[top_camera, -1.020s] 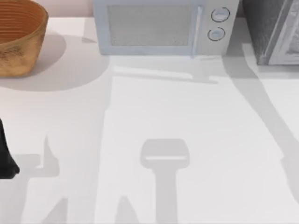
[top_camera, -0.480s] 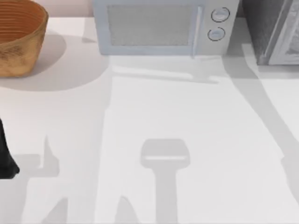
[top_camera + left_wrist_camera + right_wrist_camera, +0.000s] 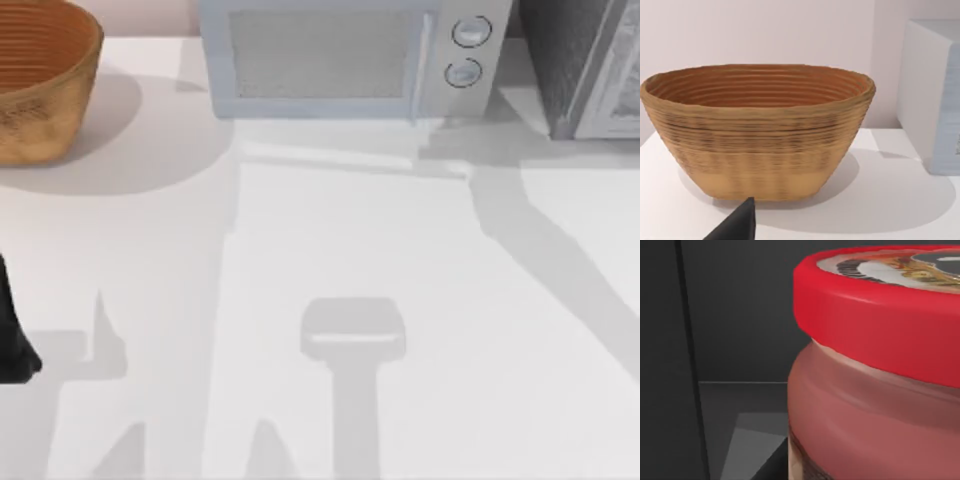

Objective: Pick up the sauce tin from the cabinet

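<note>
The sauce tin (image 3: 880,390) stands very close in the right wrist view, with a red lid bearing a dark round mark and a red-pink body. It sits inside the dark interior of the cabinet (image 3: 740,315). From above, the cabinet (image 3: 590,70) stands at the table's back right, with speckled grey sides and a pale framed front. A dark wedge (image 3: 771,466) lies by the tin's base, and I cannot tell whether it is a finger. My left arm (image 3: 12,340) is parked at the table's left edge, and one dark fingertip (image 3: 740,222) of its gripper points toward the basket.
A woven basket (image 3: 40,80) stands at the back left. A light blue-grey microwave (image 3: 350,60) with two knobs stands at the back centre, left of the cabinet. Arm shadows cross the white table (image 3: 330,240).
The long arm shadow on the table's right side has shifted and now lies lower and at a flatter slant. The left arm has not moved.
</note>
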